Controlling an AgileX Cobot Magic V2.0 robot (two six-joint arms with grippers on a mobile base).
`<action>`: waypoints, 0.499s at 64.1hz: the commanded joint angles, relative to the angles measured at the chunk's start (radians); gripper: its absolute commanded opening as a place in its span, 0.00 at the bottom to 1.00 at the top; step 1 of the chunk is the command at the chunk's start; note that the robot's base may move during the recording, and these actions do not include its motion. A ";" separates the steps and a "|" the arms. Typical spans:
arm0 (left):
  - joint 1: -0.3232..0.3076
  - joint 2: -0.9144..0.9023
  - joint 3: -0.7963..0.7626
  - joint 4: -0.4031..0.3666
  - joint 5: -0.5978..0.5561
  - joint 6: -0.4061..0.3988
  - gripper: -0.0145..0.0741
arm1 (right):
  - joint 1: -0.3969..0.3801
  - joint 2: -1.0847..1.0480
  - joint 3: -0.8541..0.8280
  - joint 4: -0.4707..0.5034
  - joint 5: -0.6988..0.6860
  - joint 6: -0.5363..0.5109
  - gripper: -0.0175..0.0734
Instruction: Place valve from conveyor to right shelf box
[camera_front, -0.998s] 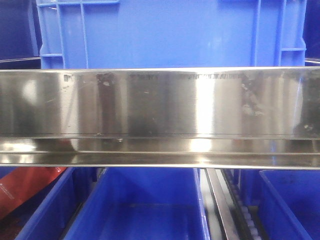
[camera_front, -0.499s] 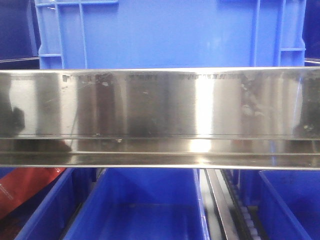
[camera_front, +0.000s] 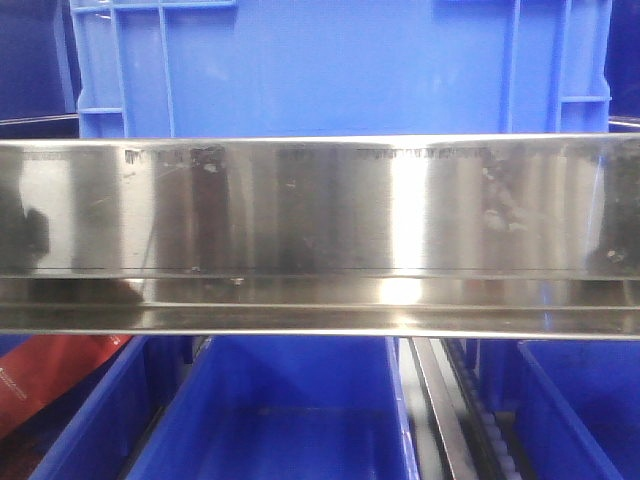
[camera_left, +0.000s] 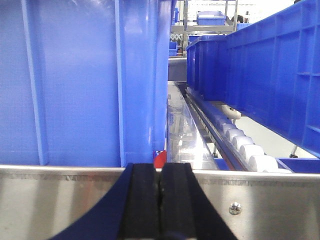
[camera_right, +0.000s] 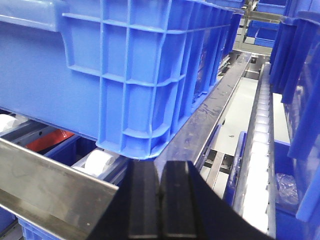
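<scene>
A brushed steel rail (camera_front: 320, 205), smooth and streaked with glare, runs across the front view, with a ribbed blue plastic crate (camera_front: 340, 65) resting above it and open blue bins (camera_front: 275, 420) on the shelf below it. Just in front of the rail, the left gripper (camera_left: 160, 200) has its flat black rubber pads pressed together with nothing between them, and the right gripper (camera_right: 160, 200) is likewise closed and empty, near white rollers (camera_right: 97, 162) under the crate's rounded corner. The valve is not in any view
</scene>
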 joint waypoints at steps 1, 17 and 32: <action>0.001 -0.005 -0.002 -0.004 -0.023 -0.006 0.04 | -0.005 -0.005 0.003 -0.008 -0.024 -0.001 0.01; 0.001 -0.005 -0.002 -0.004 -0.023 -0.006 0.04 | -0.005 -0.005 0.003 -0.008 -0.024 -0.001 0.01; 0.001 -0.005 -0.002 -0.004 -0.023 -0.006 0.04 | -0.128 -0.005 0.003 -0.008 -0.106 -0.001 0.01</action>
